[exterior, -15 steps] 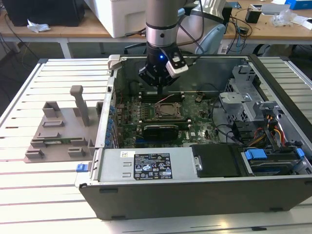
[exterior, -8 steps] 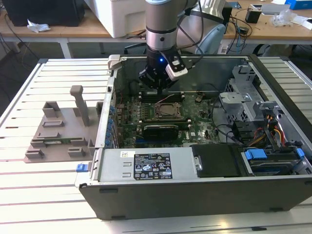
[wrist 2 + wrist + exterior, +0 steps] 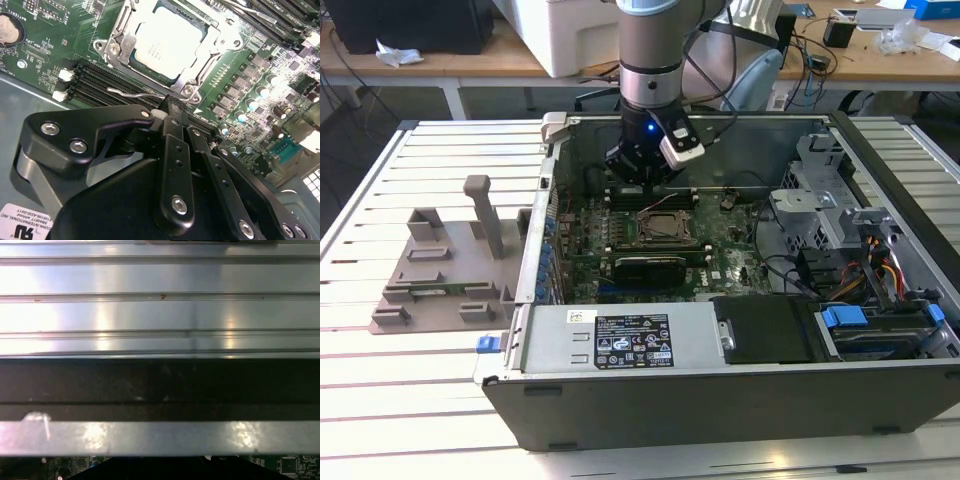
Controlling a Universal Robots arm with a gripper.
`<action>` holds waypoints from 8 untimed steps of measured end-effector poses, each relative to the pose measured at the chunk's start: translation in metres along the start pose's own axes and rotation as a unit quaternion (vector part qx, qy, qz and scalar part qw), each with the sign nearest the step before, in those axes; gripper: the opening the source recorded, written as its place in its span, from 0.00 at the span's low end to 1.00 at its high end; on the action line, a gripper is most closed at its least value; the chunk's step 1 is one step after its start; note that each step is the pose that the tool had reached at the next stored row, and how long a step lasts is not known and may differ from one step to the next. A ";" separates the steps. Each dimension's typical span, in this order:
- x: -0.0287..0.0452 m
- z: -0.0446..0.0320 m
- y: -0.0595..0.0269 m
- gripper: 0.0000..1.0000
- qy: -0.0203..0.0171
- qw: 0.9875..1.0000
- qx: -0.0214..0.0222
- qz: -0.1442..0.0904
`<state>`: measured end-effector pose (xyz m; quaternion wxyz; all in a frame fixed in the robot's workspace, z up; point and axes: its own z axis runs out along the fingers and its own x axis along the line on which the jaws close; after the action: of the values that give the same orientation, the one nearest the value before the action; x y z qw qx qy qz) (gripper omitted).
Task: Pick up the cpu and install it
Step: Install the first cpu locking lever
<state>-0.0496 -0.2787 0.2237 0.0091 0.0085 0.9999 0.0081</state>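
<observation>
The cpu (image 3: 167, 41), a flat square chip with a shiny silver top, lies seated in the metal-framed socket (image 3: 117, 47) on the green motherboard. In the exterior view the socket (image 3: 667, 228) sits mid-board inside the open computer case (image 3: 720, 390). My gripper (image 3: 170, 106) hovers just beside the socket, over the memory slots, with its black fingers (image 3: 172, 150) pressed together and shut. A thin wire lever (image 3: 134, 92) of the socket ends right at the fingertips; I cannot tell whether they touch it. The arm reaches down into the case from the far side, gripper (image 3: 638, 182) low over the board.
A grey plastic holder block (image 3: 440, 270) with upright posts stands on the slatted table at the exterior view's left. Inside the case lie a long black card (image 3: 645, 268), the power supply (image 3: 620, 340) and drive bays (image 3: 865, 250). The case wall (image 3: 160, 382) crosses the first wrist view.
</observation>
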 end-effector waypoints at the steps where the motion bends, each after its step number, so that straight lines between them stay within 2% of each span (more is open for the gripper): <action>1: 0.0000 0.0008 0.0007 0.11 0.000 1.000 0.000 0.000; 5: -0.0019 0.0028 0.0031 0.11 0.000 1.000 0.000 -0.002; 8: -0.0078 0.0052 0.0043 0.11 0.000 1.000 0.000 -0.004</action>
<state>-0.0416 -0.2744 0.2187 0.0089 0.0049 0.9999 0.0080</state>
